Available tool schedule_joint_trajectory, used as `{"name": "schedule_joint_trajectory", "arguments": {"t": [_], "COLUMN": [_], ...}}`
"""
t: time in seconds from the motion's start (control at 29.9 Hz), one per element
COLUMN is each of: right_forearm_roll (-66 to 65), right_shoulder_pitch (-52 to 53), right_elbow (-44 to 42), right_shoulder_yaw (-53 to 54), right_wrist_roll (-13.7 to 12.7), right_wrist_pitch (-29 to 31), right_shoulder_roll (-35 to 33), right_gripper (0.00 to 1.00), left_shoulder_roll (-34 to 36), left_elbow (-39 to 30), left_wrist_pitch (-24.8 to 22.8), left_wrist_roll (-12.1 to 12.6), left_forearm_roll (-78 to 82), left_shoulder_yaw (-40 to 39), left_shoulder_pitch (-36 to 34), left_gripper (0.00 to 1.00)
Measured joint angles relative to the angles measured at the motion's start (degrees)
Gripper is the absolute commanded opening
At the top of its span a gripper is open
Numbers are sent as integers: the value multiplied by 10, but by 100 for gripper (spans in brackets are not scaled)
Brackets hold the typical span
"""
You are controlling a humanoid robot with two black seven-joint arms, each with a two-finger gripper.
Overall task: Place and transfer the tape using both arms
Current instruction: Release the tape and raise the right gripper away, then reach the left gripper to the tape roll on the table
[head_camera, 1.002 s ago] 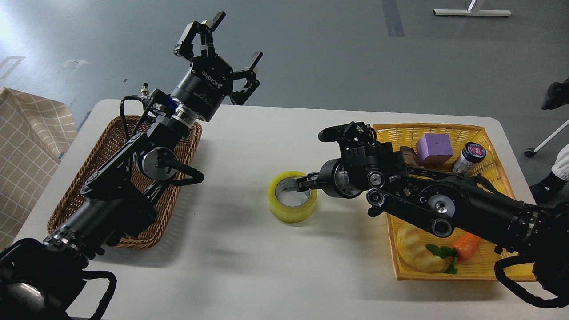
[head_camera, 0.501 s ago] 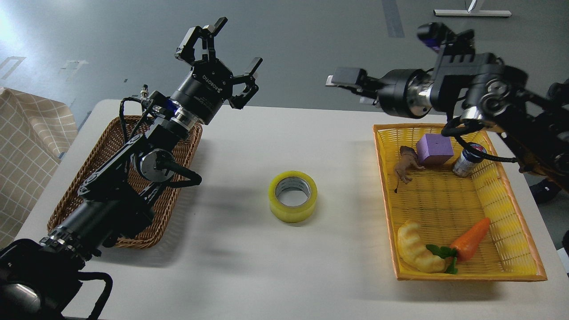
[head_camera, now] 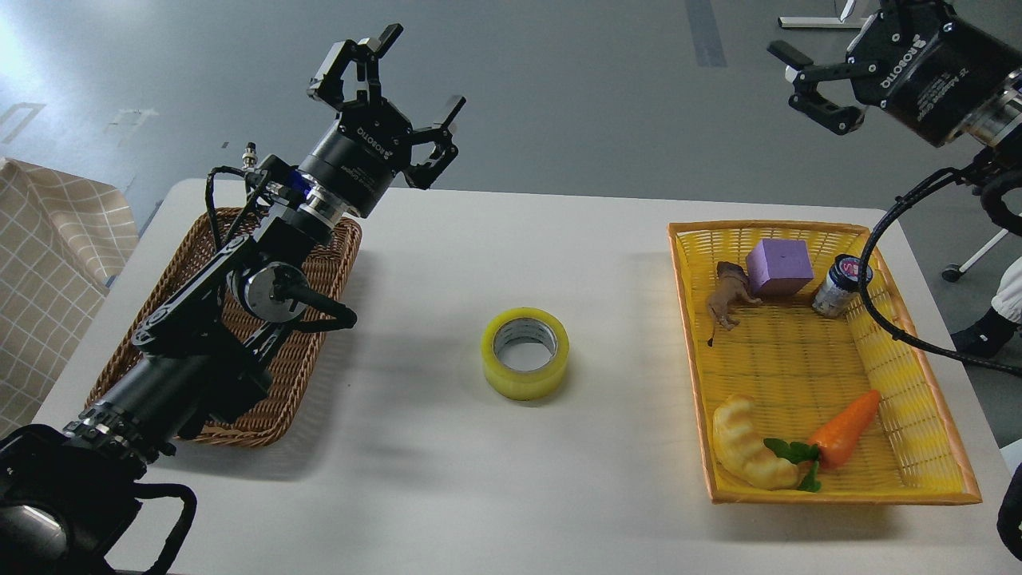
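Midway across the table (head_camera: 447, 495), our tape (head_camera: 524, 363) lies flat, core upward, untouched; our left gripper (head_camera: 387, 96) hangs nearer, fingers spread and empty, our right gripper (head_camera: 814, 76) likewise parted, raised well away.

Translucent yellow roll of tape (head_camera: 524, 363), grey-white core, on plain white bench (head_camera: 447, 479). Brown woven wicker basket (head_camera: 315, 351) left; yellow plastic lattice basket (head_camera: 918, 399) right holds lilac foam cube (head_camera: 780, 267), orange carrot toy (head_camera: 846, 427), pale yellow croissant toy (head_camera: 746, 455). Beige cloth with white grid (head_camera: 48, 263) at far left.
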Motion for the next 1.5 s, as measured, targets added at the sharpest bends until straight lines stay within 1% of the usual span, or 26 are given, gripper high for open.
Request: {"name": "schedule_joint_trajectory", "arguments": {"t": [0.1,0.2,0.37,0.5,0.6,0.67,0.77,0.93,1.07,1.24,1.3,1.37,1.44,1.5], "right_forearm_roll": [8,28,112,166,176,177,178,178,178,179,179,179,179,179], "right_shoulder_pitch": [-15,-29,-82,-138,-163,-178,-197,-227,-246,-260,-262,-263,-264,-264], "right_elbow": [-1,-1,0,4,6,6,6,5,5,6,7,7,8,8], "right_shoulder_yaw": [62,86,90,90,94,102,108,110,110,111,111,111,111,111], "right_wrist_roll": [0,0,0,0,0,0,0,0,0,0,0,0,0,0], "right_wrist_pitch": [0,0,-7,-10,-2,0,0,0,0,0,0,0,0,0], "right_shoulder_roll": [28,40,53,59,61,61,60,59,60,60,60,60,60,60], "right_gripper": [93,93,94,95,95,95,95,95,95,95,95,95,95,95], "left_shoulder_roll": [1,7,16,29,42,57,73,87,90,90,90,91,91,91], "left_elbow": [0,0,-5,-37,-82,-132,-189,-220,-227,-225,-215,-198,-186,-173], "left_wrist_pitch": [0,0,0,6,51,100,158,243,272,284,284,284,280,270], "left_wrist_roll": [0,-2,-28,-37,-42,-44,-44,-44,-44,-33,-21,-9,-1,8], "left_forearm_roll": [2,16,73,159,247,328,423,528,635,827,886,921,933,937], "left_shoulder_yaw": [0,0,-1,1,4,11,40,112,170,223,238,253,268,295], "left_shoulder_pitch": [-1,-1,-1,3,8,16,23,24,24,20,16,7,-6,-26], "left_gripper": [100,100,100,100,100,100,100,100,100,100,100,100,100,100]}}
